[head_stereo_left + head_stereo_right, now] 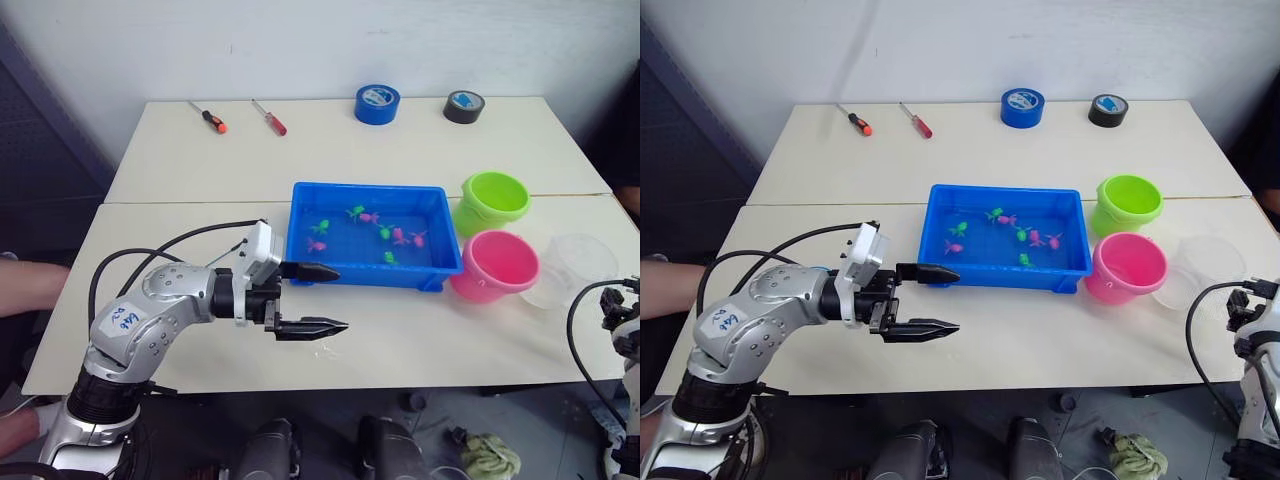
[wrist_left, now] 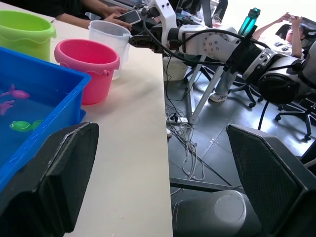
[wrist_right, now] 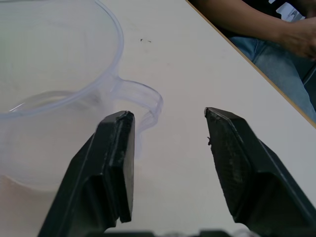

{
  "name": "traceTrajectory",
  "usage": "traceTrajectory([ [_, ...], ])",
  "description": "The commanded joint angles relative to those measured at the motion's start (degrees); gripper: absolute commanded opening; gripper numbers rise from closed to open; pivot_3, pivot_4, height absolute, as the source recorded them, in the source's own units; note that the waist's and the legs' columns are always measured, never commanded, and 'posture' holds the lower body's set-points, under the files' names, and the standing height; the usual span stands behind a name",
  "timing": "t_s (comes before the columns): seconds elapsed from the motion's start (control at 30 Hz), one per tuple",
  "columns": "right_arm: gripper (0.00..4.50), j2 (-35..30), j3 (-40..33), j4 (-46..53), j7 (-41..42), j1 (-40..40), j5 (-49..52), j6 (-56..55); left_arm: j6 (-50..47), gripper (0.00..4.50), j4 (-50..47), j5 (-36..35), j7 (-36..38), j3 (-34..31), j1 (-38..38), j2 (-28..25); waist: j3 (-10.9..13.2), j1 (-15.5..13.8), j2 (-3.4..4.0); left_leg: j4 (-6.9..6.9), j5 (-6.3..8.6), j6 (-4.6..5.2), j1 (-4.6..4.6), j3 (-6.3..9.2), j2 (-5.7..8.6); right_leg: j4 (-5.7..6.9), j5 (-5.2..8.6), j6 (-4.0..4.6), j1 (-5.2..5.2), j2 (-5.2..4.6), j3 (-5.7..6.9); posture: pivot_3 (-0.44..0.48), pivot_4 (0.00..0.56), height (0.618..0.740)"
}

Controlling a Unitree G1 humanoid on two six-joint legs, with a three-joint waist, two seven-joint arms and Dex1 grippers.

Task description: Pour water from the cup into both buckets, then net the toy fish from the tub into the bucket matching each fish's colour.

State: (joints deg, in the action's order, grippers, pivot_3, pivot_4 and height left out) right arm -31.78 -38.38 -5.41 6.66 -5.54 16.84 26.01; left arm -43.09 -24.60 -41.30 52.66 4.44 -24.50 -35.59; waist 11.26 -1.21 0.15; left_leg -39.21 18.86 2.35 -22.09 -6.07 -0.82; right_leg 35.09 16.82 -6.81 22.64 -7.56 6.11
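Just beyond the released right pincer stands the cup, handle toward it.

Left gripper hung lower left of centre, fingers spread — right gripper at the right edge gaped too.
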Motion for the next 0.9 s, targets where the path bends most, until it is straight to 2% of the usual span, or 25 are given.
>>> traceTrajectory([
  [0.03, 2.67, -0.8, 0.2, -1.5, -0.6, -1.0, -1.0, -2.7, 1.0, 4.5, -2.5, -0.2, 0.0, -1.3, -0.8, -0.7, 0.0, 0.0, 0.0, 0.0, 0.0, 0.0, 0.0, 0.0, 0.0, 0.0, 0.0, 0.0, 0.0, 0.01, 0.0, 0.0, 0.15, 0.74],
  [0.5, 2.67, -2.2, 2.9, -13.7, 1.3, -5.9, -2.2, -10.8, 1.6, 4.5, -2.3, 0.1, -0.9, -2.3, -1.8, -1.7, 0.0, 0.3, 0.01, 0.01, -0.01, -0.01, 0.01, -0.02, -0.01, 0.0, 0.0, 0.0, 0.0, 0.02, 0.01, 0.0, 0.15, 0.74],
  [0.6, 1.81, -2.3, 3.1, -15.8, 2.5, -6.6, -1.7, -13.6, 1.5, 4.5, -2.3, 0.1, -0.9, -2.5, -1.9, -1.8, 0.0, 0.4, 0.01, 0.01, -0.01, -0.02, 0.0, -0.01, -0.01, 0.0, 0.0, 0.0, 0.0, 0.03, 0.01, 0.0, 0.15, 0.74],
  [0.7, 0.33, -2.8, 3.3, -18.3, 3.5, -7.3, -1.8, -15.9, 1.7, 4.5, -2.1, 0.5, -0.8, -2.4, -2.1, -1.9, 0.0, 0.4, 0.01, 0.01, -0.02, -0.02, 0.0, -0.02, -0.01, -0.01, 0.0, 0.0, 0.0, 0.03, 0.01, 0.0, 0.15, 0.74],
  [0.73, 0.08, -2.8, 3.3, -18.7, 3.6, -7.5, -1.8, -16.4, 1.7, 4.5, -2.0, 0.6, -0.8, -2.4, -2.2, -1.9, 0.0, 0.4, 0.01, 0.01, -0.02, -0.02, 0.0, -0.02, -0.01, -0.01, 0.0, 0.0, 0.0, 0.03, 0.01, 0.0, 0.15, 0.74],
  [0.9, 0.08, -1.6, 2.3, -16.8, 5.2, -6.5, 0.7, -17.6, 1.8, 4.5, -1.5, 0.8, -0.8, -2.2, -2.9, -1.5, 0.0, 0.4, 0.01, 0.01, -0.02, -0.03, 0.0, -0.01, -0.01, -0.01, 0.0, 0.0, 0.0, 0.03, 0.01, 0.0, 0.15, 0.74],
])
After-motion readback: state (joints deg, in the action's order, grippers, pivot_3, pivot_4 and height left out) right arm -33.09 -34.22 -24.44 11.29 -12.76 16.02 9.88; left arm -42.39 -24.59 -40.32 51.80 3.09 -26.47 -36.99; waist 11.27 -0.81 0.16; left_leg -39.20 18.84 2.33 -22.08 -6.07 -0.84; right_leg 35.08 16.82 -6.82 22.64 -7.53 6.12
